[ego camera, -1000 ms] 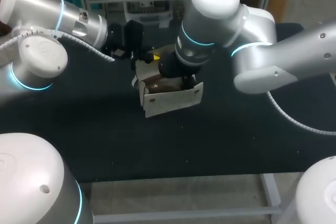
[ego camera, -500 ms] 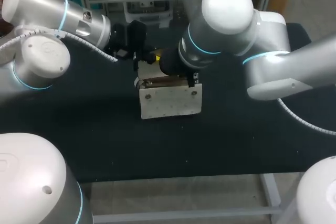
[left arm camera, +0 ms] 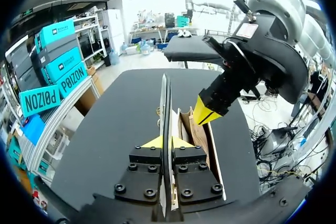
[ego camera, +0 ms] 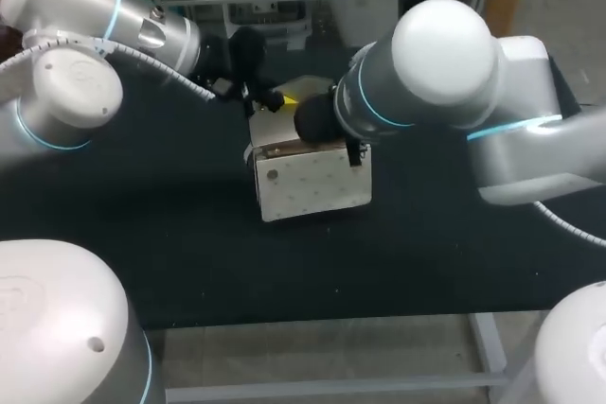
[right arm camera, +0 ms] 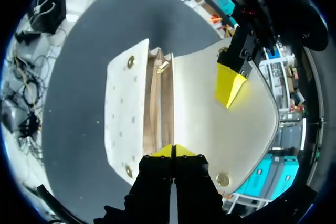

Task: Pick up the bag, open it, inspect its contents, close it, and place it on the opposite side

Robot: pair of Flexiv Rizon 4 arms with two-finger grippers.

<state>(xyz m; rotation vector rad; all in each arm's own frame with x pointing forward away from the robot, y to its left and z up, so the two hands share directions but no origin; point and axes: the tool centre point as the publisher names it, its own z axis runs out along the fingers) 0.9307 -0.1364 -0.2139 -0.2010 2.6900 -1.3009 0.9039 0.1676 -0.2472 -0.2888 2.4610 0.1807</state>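
Left gripper [left arm camera: 164, 142]: closed on the thin edge of the flap [left arm camera: 165, 103], which is held upright and is seen edge-on between the fingers. In the head view it is placed at the bag's 11 o'clock.

Bag [ego camera: 314, 186]: stood on the black table [ego camera: 189, 234] near its centre, slightly toward 12 o'clock, with the front panel facing 6 o'clock. The mouth is open between the front panel and the lifted flap.

Right gripper [right arm camera: 171, 151]: brought in from 3 o'clock and set into the mouth at the bag's 3 o'clock edge. It is pinched shut on a thin wall of the bag's body at the rim.

Step, as judged: opening is done and inspection is in hand. Closing and transfer to the opposite side are not yet done.

Next move, as judged: the right gripper's grip on the rim has to be released before the flap can be folded down over the front panel and lined up with the studs [right arm camera: 130, 62]. A firm grip is then needed for the carry.

Materials: the shell is white, leather-like and stiff enough to stand by itself. The front panel is dotted with small perforations. The studs are round and brass-coloured, set at the corners. The lining [right arm camera: 155, 103] is tan, and a small metal fitting is seen inside. The flap is broad and smooth with rounded corners. The table cover is matte and dark.
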